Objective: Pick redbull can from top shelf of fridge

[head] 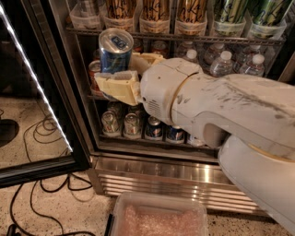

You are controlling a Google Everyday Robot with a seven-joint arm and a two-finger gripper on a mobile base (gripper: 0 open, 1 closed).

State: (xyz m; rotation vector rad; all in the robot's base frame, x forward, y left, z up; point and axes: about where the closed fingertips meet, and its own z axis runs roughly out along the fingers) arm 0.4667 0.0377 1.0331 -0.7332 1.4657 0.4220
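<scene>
My gripper (125, 73) is shut on the redbull can (115, 51), a slim blue-and-silver can with a silver lid and pull tab. I hold it upright in front of the open fridge (83, 120), at the left, level with the rack of red cans and just below the top shelf (175, 38). The near yellowish finger (117, 87) crosses the can's lower part; the far finger (145, 59) shows behind it. My white arm (216, 110) hides much of the middle rack.
The top shelf holds clear tubs with gold cans (156, 13) and green cans (230, 14). Water bottles (221, 62) stand on the right of the middle rack. Short cans (131, 123) line the bottom rack. The glass door (32, 92) stands open at left. A clear tub (159, 216) and cables (41, 133) lie on the floor.
</scene>
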